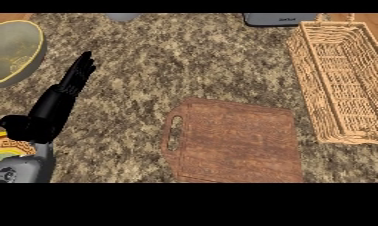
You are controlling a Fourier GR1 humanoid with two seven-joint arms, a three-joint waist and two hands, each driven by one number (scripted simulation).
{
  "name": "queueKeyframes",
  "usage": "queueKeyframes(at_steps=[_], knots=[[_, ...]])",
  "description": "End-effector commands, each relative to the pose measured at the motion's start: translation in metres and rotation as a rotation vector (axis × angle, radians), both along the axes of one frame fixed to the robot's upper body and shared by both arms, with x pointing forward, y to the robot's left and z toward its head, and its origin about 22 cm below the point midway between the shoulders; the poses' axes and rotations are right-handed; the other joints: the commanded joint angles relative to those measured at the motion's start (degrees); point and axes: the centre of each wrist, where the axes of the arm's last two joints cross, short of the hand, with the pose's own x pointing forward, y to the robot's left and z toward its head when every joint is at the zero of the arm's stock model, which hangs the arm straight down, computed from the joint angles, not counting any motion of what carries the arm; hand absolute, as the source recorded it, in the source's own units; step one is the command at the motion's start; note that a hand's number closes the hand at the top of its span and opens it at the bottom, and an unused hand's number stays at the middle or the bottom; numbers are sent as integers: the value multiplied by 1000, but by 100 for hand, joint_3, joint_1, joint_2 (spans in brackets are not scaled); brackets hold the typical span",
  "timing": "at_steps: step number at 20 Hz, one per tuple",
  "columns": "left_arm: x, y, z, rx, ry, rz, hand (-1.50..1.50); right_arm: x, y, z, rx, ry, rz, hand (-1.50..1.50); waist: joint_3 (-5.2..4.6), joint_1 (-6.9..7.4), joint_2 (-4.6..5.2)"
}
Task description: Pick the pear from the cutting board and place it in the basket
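The left hand (72, 82) is seen at the left side of the head view, raised above the speckled granite counter (184, 60). Its fingers (83, 67) are held straight and pressed close together, pointing up toward the far edge of the counter; nothing is held between them and nothing is touched by them. The grey forearm (29, 167) is seen entering from the lower left corner. The right hand is not shown anywhere in the view.

The wooden cutting board (236, 142) is laid flat on the counter at the lower centre, with its handle slot (175, 132) turned toward the left. No pear can be made out on its surface, and where the pear lies cannot be told from this view. The wicker basket (336, 80) is placed at the right, well apart from the hand and just beyond the board's right edge; only its woven floor and walls are seen.

A yellowish bowl (18, 50) is set at the left edge, near the hand. A grey appliance (280, 18) is cut off by the upper edge.
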Motion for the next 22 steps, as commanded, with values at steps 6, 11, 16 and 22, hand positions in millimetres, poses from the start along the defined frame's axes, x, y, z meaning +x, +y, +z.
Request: queueKeyframes(at_steps=[6,11,16,22], knots=[[2,0,3,0,-20,-50,0,32,-13,69,188,-45,-132,150,-4,258,41],[16,-16,2,7,-5,-43,0,58,-29,102,282,-84,-246,150,-2,241,43],[8,-21,0,31,-12,-61,0,107,-59,116,324,-135,-368,150,1,326,52],[7,-6,-10,-3,5,-46,0,146,-91,105,282,-94,-411,150,3,293,48]])
